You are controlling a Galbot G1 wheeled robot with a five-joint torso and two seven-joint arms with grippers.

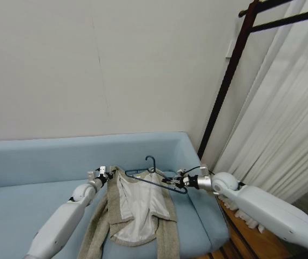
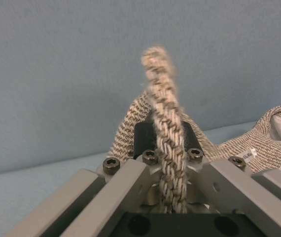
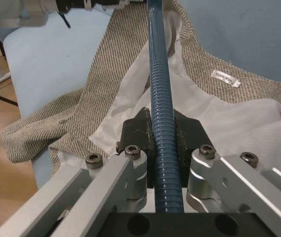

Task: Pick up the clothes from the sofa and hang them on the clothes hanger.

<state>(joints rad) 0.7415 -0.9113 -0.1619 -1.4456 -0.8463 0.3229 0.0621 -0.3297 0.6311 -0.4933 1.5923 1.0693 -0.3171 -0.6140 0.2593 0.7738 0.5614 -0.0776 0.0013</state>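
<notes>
A grey-beige knitted jacket [image 1: 138, 213] with a white lining lies open on the light blue sofa [image 1: 29, 162]. My left gripper [image 1: 104, 174] is shut on the jacket's collar edge [image 2: 166, 143], which stands up between its fingers. A dark blue hanger [image 1: 155, 178] rests over the jacket's top, its hook pointing up. My right gripper [image 1: 171, 181] is shut on the hanger's ribbed bar [image 3: 161, 123], above the white lining [image 3: 219, 113].
A dark wooden clothes rack [image 1: 227, 81] rises at the sofa's right end, beside a white curtain [image 1: 283, 118]. A plain wall stands behind. Wooden floor [image 1: 240, 237] shows to the right of the sofa.
</notes>
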